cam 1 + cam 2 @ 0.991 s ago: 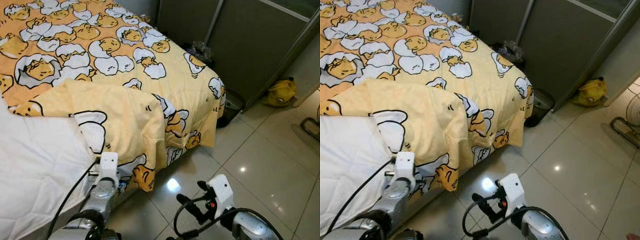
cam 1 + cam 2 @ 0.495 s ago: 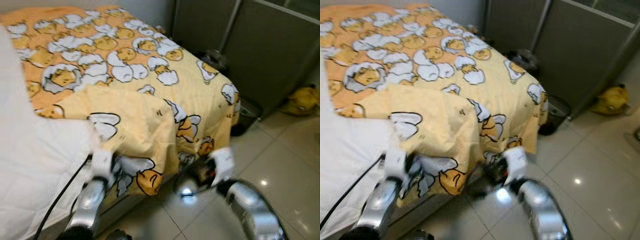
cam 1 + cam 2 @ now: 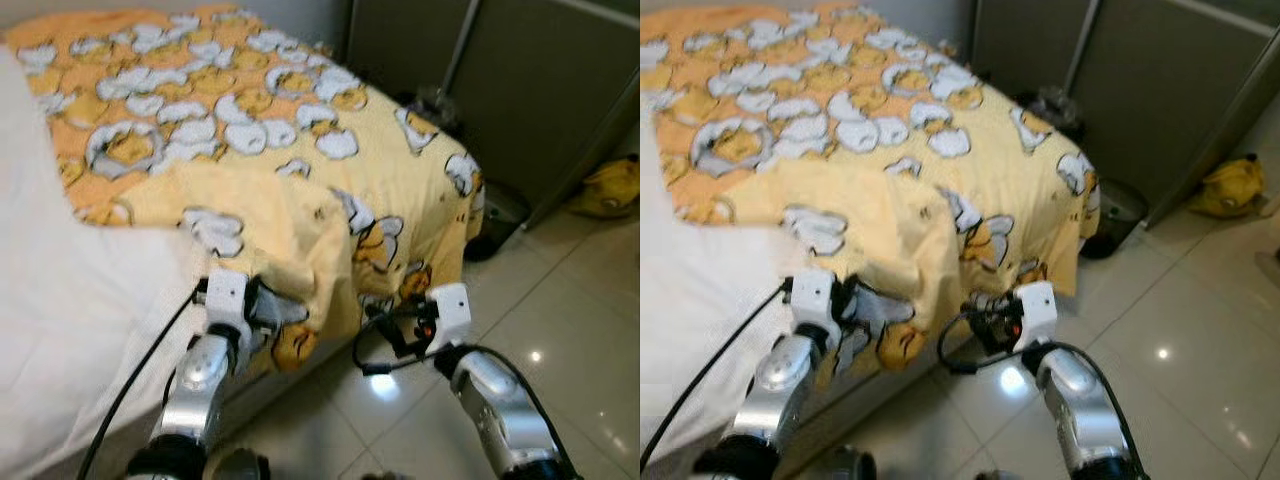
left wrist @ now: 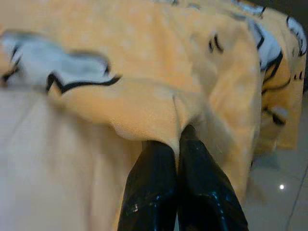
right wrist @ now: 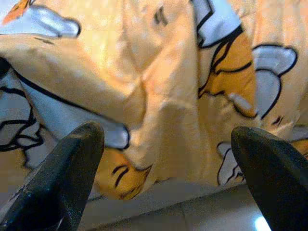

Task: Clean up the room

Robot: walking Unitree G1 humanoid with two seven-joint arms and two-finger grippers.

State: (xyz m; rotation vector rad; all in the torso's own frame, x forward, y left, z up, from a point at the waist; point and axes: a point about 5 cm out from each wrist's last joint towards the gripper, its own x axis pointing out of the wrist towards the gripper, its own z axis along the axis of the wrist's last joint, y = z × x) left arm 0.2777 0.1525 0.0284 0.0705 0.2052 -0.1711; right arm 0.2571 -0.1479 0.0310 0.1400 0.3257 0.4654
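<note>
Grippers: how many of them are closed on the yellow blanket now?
1. The left gripper pinches the yellow blanket at its folded edge; the right gripper is open, facing its hanging part.

sheet (image 3: 250, 140) covers the bed (image 3: 60, 300); bin (image 3: 497, 215) stands on the floor (image 3: 580, 320) behind its corner.

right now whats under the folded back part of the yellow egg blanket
A white mattress shows bare beside the yellow blanket, and the left gripper is shut on the fold's edge. Whatever lies beneath the fold is covered. The right gripper is open near the hanging corner.

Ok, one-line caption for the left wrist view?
Left end effector shut on a fold of the yellow cartoon bedsheet.
</note>
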